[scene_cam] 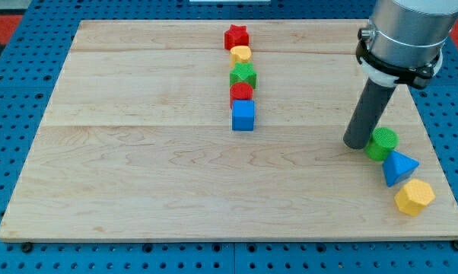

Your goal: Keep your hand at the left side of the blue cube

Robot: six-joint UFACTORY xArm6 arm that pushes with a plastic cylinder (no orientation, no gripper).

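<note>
Right now my tip [357, 144] has no claw to open or close. It touches the green round block [382, 142]. The blue plastic cube [243, 116] sits far off toward the view's left, so I must cross past it.

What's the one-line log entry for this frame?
tip: right part of board, touching green cylinder | blue cube: bottom of centre column, far to tip's left | goal: not yet met

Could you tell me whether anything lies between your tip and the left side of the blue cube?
Only the blue cube itself: my tip is far to its right, beside the green cylinder, so I must go round it.
</note>
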